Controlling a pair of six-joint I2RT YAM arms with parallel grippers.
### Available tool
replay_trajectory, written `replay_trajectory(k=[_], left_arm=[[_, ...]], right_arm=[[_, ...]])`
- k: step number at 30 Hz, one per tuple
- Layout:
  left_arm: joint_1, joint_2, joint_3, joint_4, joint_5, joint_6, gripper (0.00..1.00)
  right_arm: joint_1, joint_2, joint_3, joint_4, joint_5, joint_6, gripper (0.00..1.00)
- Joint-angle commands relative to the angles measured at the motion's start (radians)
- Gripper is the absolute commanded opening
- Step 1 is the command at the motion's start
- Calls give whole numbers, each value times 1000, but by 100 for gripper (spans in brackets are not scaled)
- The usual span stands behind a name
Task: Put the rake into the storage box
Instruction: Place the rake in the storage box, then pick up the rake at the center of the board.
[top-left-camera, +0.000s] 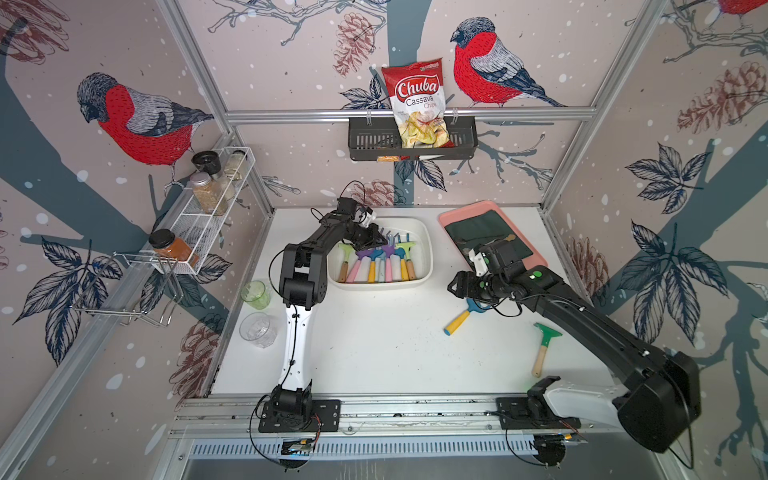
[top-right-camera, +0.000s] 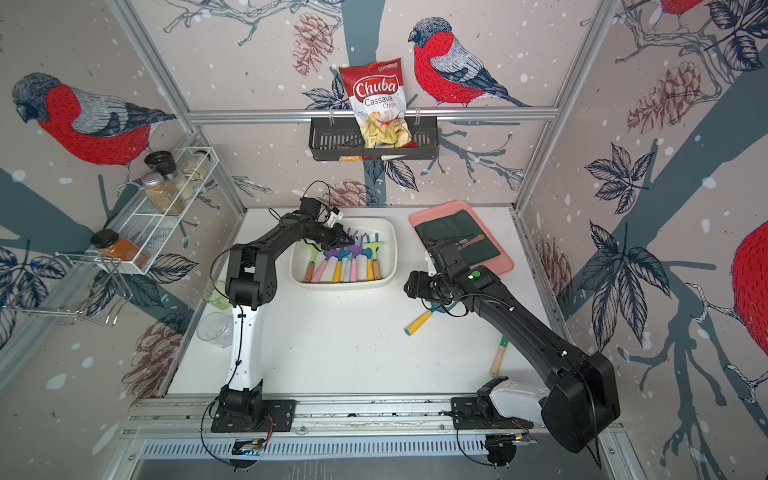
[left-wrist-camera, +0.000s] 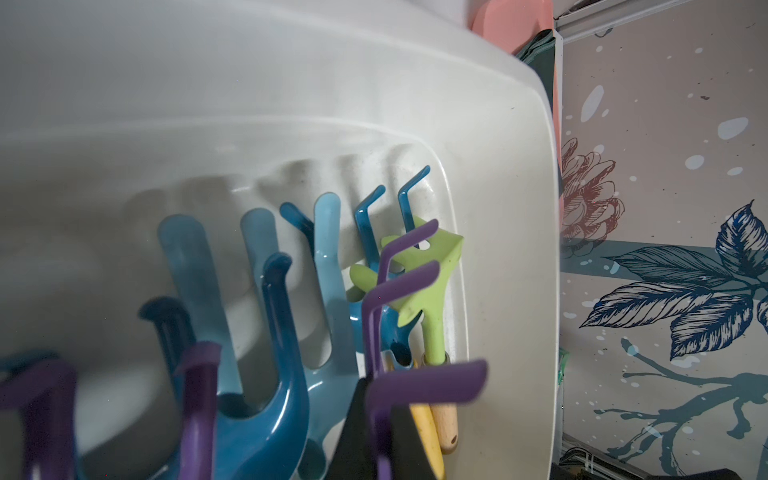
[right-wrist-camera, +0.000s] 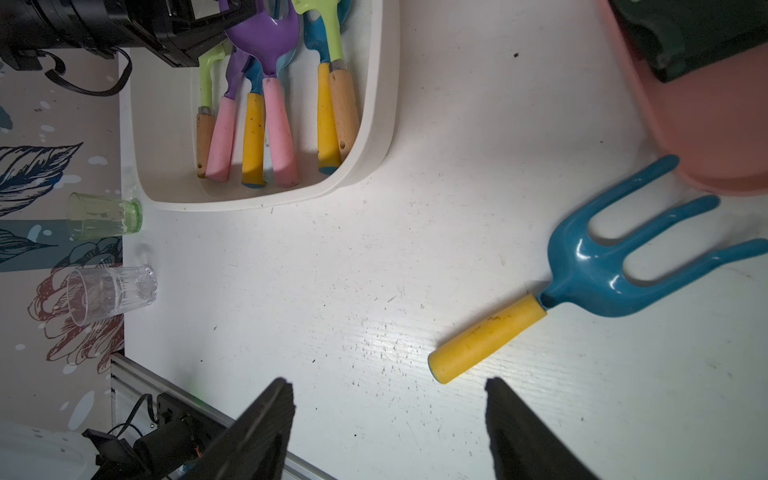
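The white storage box (top-left-camera: 428, 249) (top-right-camera: 390, 253) stands at the back middle of the table and holds several coloured garden tools. My left gripper (top-left-camera: 380, 241) (top-right-camera: 347, 240) reaches down into its far end. In the left wrist view the gripper (left-wrist-camera: 382, 399) is shut on a tine of a purple rake (left-wrist-camera: 428, 382), whose bent tines stick out over the box floor (left-wrist-camera: 507, 249). My right gripper (top-left-camera: 455, 286) (right-wrist-camera: 387, 382) hovers open over the table, holding nothing. It is next to a blue three-pronged tool with a yellow handle (right-wrist-camera: 582, 274) (top-left-camera: 459, 320).
A green-headed tool with a wooden handle (top-left-camera: 544, 345) lies at the front right. A pink tray with dark green cloth (top-left-camera: 457, 214) sits at the back right. A green cup (top-left-camera: 254, 294) and a clear cup (top-left-camera: 258, 330) stand at the left edge.
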Motion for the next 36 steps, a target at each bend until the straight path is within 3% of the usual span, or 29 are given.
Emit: replay_trajectory(k=[1,4,8,15,24,36], left_arm=[[2,-5,-15,21,-13,7,20],[2,-23,-41,47,-21,-7,31],[3,-49,-80,93,-36,-31,35],[3,-110,-120,99,-118,-40,55],[3,-211,-192,105,-180,-56,61],[5,-418,-379,165,-172,-93,62]], right_arm=[[0,3,-7,19,-11,10,76],[1,3,-14,22,-11,13,76],[2,3,-23,19,2,21,76],[3,39,-58,-20,63,87,75],[13,154,-92,-67,174,208,76],[55,335,-61,-16,194,209,75]])
